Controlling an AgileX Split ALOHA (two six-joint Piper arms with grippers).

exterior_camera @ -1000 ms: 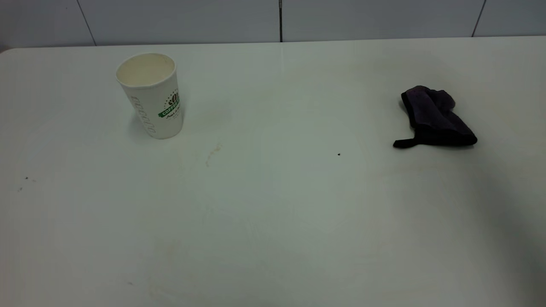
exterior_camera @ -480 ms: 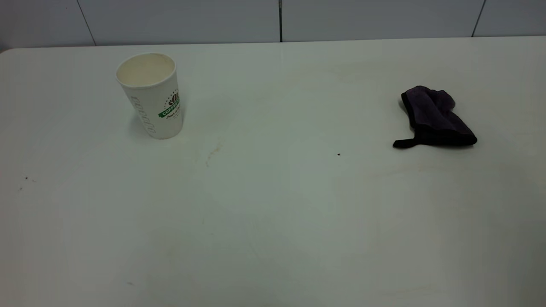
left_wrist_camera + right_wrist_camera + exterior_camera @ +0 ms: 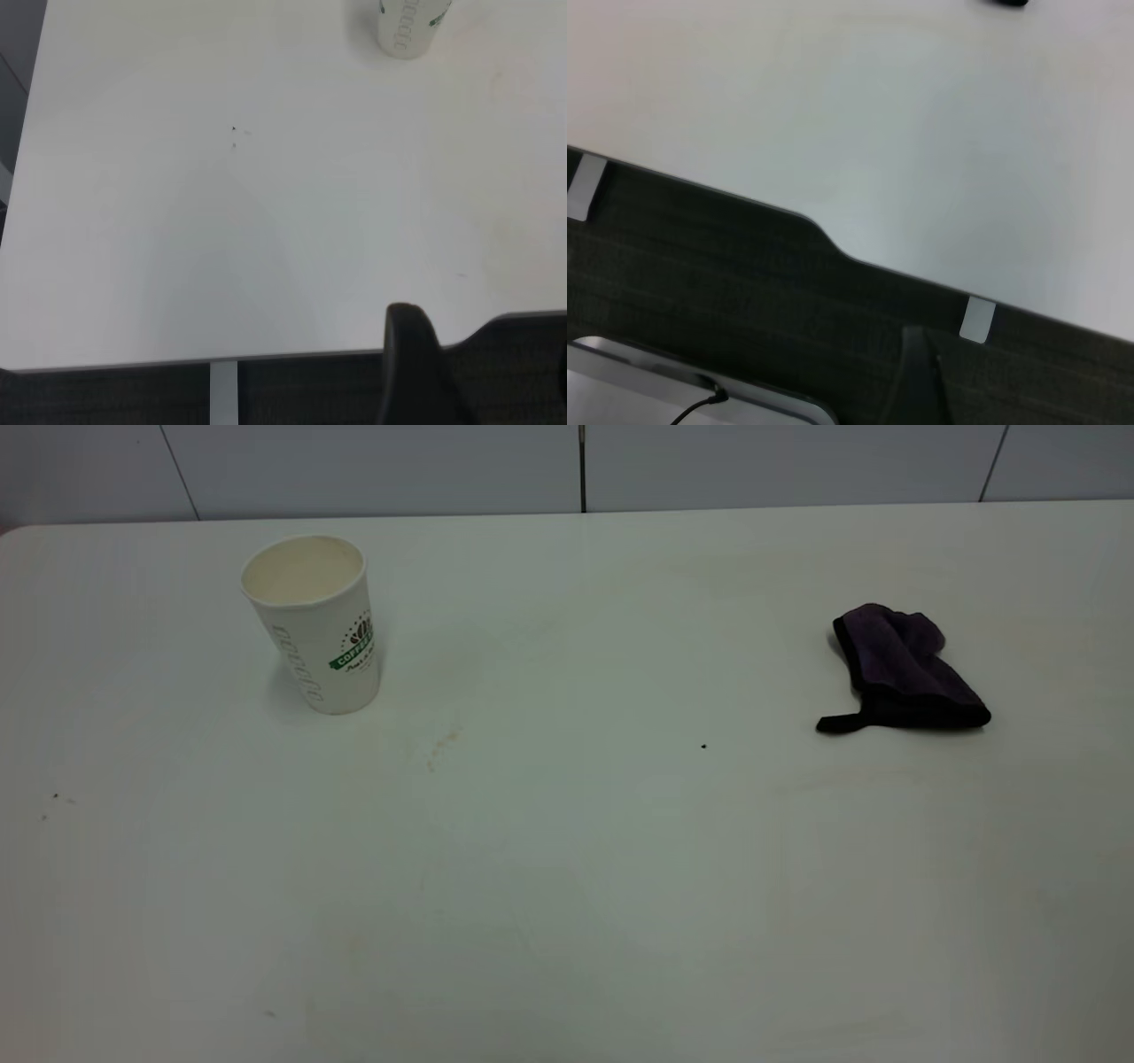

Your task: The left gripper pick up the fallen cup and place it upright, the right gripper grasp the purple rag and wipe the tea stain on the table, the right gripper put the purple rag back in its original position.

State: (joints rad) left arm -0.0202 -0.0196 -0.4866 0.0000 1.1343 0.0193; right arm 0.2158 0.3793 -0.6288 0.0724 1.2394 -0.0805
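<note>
Neither arm reaches into the wide view, so both sit off the bench [image 3: 620,886] at its edge. Of the left hand [image 3: 409,363] only a dark rounded stub shows in its own camera, over the dark area just past the bench edge, and whether it is wide or narrow I cannot tell. The same goes for the right hand [image 3: 921,376]: one dark sliver past the bench edge, holding nothing that I can see, its opening not readable.

The cup [image 3: 314,624] stands upright (mouth up, green banner logo facing sideways), well ahead of the left hand, far across the white top. A faint amber trace of the tea stain [image 3: 443,742] lies on the bench near the cup's base, apart from it, on the side toward the right hand. The purple rag [image 3: 904,669] lies crumpled far out in front of the right hand, its black loop tab pointing toward the cup, well apart from cup and stain. A tiny black speck [image 3: 703,746] sits between stain and rag.
</note>
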